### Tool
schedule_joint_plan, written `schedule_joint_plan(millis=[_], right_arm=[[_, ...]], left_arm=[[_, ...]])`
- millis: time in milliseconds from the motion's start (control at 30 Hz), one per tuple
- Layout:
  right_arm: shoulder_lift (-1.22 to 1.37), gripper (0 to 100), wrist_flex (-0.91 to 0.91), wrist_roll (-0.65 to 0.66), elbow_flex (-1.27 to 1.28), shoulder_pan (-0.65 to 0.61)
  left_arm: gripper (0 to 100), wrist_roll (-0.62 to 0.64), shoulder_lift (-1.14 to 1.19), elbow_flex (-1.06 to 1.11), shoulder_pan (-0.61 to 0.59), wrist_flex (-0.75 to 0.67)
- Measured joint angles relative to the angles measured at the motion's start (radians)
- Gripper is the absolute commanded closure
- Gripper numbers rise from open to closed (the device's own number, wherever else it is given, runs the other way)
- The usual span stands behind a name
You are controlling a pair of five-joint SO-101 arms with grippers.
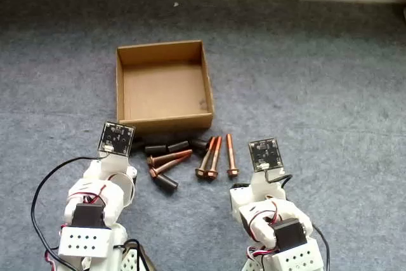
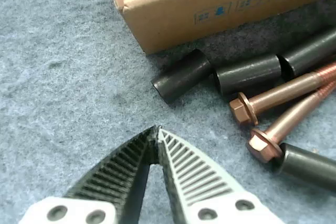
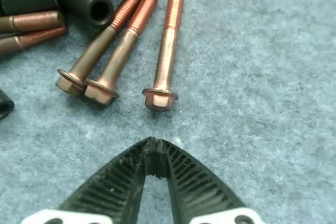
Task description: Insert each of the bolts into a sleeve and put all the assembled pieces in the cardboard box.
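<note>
Several copper bolts (image 1: pixel 214 155) and black sleeves (image 1: pixel 167 182) lie loose on the grey carpet just in front of the open cardboard box (image 1: pixel 206 74). My left gripper (image 2: pixel 156 129) is shut with nothing in it, a short way from the nearest sleeve (image 2: pixel 182 75) and two bolts (image 2: pixel 278 95). My right gripper (image 3: pixel 152 141) is also shut and holds nothing; its tip sits just short of the head of the nearest bolt (image 3: pixel 165 51), one of three lying side by side. A sleeve (image 3: pixel 94 6) lies past their threaded ends. No bolt sits inside a sleeve.
The left arm (image 1: pixel 101 188) and right arm (image 1: pixel 269 207) stand at the near edge, either side of the parts. The box wall (image 2: pixel 226 3) rises right behind the sleeves. Bare grey carpet spreads to the right of the bolts and around the box.
</note>
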Motion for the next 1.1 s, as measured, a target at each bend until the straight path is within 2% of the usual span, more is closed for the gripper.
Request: schedule_joint_plan(millis=[933, 1100], right_arm=[[0.0, 99.3, 0.0, 0.0, 0.0, 0.002], [0.0, 99.2, 0.021, 0.0, 0.0, 0.083]], left_arm=[[99, 0.0, 0.0, -0.006, 0.0, 0.0], [99, 0.0, 0.0, -0.011, -0.078, 0.003]])
